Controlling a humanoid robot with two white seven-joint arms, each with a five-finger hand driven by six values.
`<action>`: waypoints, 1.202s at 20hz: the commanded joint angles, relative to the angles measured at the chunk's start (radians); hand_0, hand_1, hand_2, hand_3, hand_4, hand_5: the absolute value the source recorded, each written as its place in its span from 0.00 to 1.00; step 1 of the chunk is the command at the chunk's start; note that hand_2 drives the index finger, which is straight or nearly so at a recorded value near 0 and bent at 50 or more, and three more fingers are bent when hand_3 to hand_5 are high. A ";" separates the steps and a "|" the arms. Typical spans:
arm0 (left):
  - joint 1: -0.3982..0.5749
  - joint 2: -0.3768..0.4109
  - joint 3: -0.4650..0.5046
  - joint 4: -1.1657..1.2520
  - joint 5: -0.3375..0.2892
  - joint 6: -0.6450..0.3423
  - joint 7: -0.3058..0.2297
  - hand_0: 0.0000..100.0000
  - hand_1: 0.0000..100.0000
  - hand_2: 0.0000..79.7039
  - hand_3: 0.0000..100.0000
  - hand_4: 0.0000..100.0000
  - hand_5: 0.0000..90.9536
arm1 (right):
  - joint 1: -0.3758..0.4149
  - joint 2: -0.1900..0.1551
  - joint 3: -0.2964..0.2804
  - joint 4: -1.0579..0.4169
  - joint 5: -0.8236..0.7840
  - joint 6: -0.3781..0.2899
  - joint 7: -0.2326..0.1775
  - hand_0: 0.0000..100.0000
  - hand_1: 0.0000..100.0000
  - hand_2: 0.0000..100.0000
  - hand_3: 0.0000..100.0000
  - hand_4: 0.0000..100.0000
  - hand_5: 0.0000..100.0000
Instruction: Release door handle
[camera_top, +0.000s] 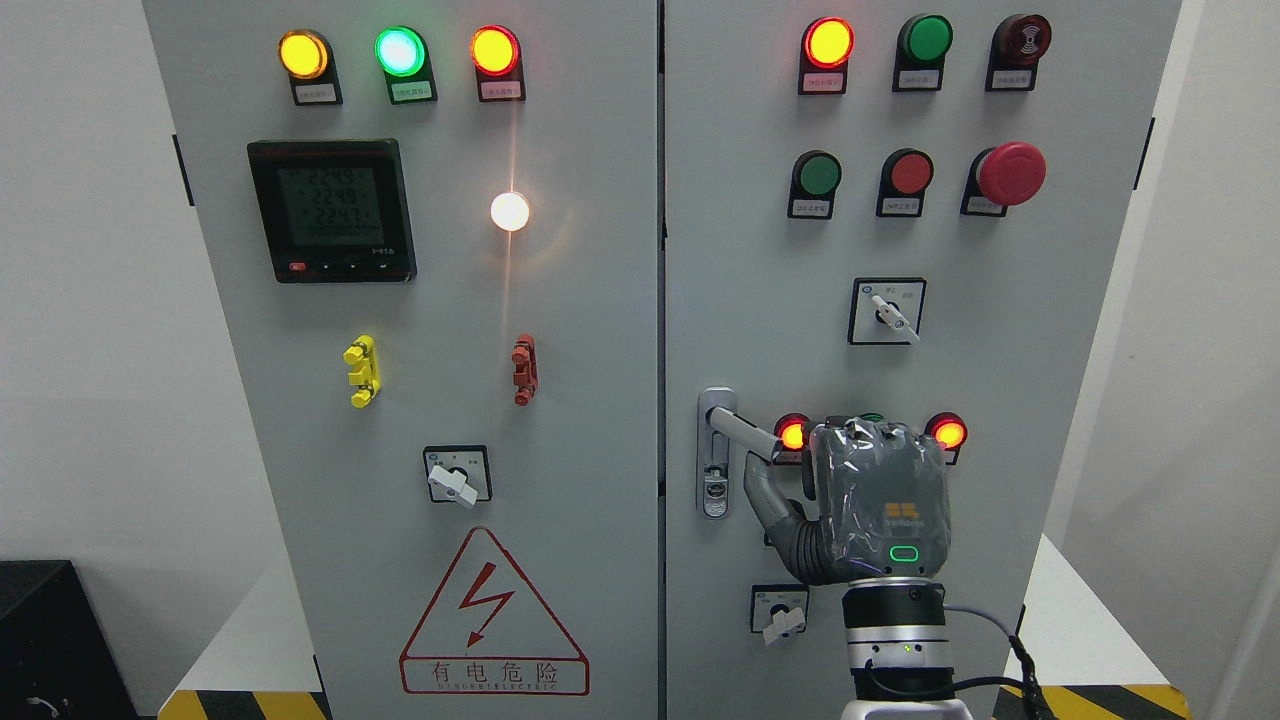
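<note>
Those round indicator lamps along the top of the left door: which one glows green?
The middle lamp glows green; the lamp left of it is amber, the lamp right of it orange-red.

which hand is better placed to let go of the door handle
The right hand: its arm comes up from the lower right and its thumb already reaches to the door handle on the right door. The left hand is out of view.

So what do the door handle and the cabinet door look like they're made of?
The door handle looks like metal with a silvery satin finish: it shows a soft sheen, and its mounting plate has a keyed lock, though silver-coated plastic can't be ruled out. The right cabinet door appears to be sheet steel painted matte light grey, flat and uniform with dull reflections. The right hand is at the handle's free end.
</note>
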 joint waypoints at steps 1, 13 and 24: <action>-0.026 0.000 0.000 0.029 0.000 0.000 0.000 0.12 0.56 0.00 0.00 0.00 0.00 | 0.000 0.000 -0.001 -0.002 0.000 0.000 0.004 0.49 0.38 0.95 1.00 1.00 1.00; -0.028 0.000 0.000 0.029 0.000 0.000 0.000 0.12 0.56 0.00 0.00 0.00 0.00 | -0.012 0.000 -0.009 -0.002 0.000 0.000 0.004 0.49 0.38 0.95 1.00 1.00 1.00; -0.028 0.000 0.000 0.029 0.001 0.000 0.000 0.12 0.56 0.00 0.00 0.00 0.00 | -0.015 0.000 -0.009 -0.004 0.000 0.000 0.004 0.49 0.38 0.95 1.00 1.00 1.00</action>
